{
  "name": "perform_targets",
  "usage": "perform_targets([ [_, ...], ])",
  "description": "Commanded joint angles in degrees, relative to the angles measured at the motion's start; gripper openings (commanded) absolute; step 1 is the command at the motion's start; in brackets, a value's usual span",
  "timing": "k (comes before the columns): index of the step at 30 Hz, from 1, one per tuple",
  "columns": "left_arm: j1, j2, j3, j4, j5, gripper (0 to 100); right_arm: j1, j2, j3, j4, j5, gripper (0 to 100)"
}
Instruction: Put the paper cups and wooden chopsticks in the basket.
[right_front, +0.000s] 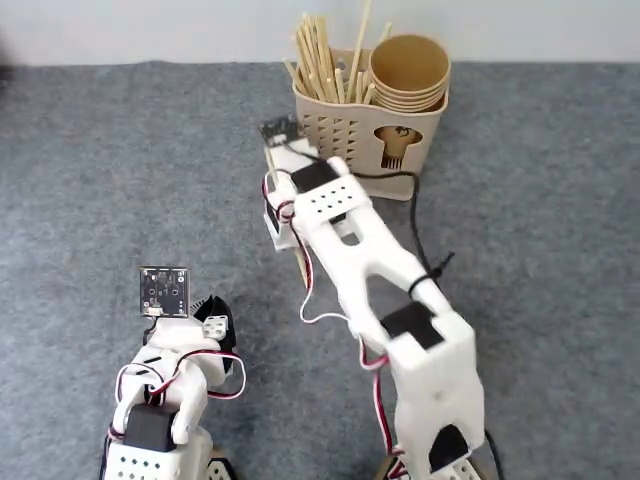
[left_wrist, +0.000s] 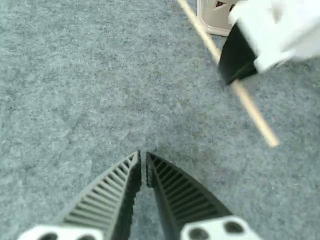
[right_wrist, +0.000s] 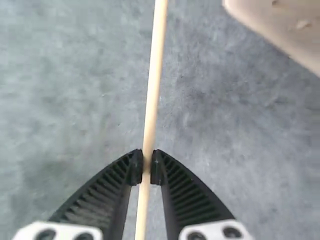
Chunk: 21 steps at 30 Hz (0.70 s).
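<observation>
**Chopstick in grip beside basket; deposit pending**

The right gripper (right_wrist: 146, 167) is clamping a single wooden chopstick (right_wrist: 152, 90) between its fingertips. It is holding the stick partway along the shaft, so wood is projecting on both sides of the pincer. In the high view the right arm is extending toward the basket (right_front: 350, 140), and the chopstick is lying alongside and partly under the arm, just beside the basket's near wall. Whether its lower end is touching the grey mat (right_front: 120, 150) cannot be told.

The basket is holding a stack of paper cups (right_front: 408, 65) in one compartment and a bundle of chopsticks (right_front: 320, 55) in the other. The left gripper (left_wrist: 142, 159) is resting with its fingers together on nothing, low over the mat and well apart from the basket.

Assessment: the step in hand is carrying this chopstick to the basket, and the task is judged to be far along. The next move is calling for a lift above the rim and a tilt toward upright. The stick then needs aligning over the chopstick compartment before the pincer opens. The long shaft is at risk of catching the rim or the standing bundle.
</observation>
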Motion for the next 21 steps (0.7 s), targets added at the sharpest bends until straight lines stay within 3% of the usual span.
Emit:
perform_targets([
  [1, -0.4, -0.9, -0.6, 0.4, -0.6, 2, -0.9, -10.9, -1.1, 2.9, 0.5, 0.8],
  [8, -0.4, -0.9, -0.6, 0.4, -0.6, 2, -2.3, -25.5, -1.0, 1.4, 0.8, 0.8],
  [15, -0.4, -0.9, -0.6, 0.4, -0.6, 2, -2.0, -33.0, -1.0, -9.7, 0.9, 0.8],
  [21, -0.4, -0.9, -0.6, 0.4, -0.6, 2, 3.6, -33.5, -0.8, -24.8, 0.9, 0.8],
])
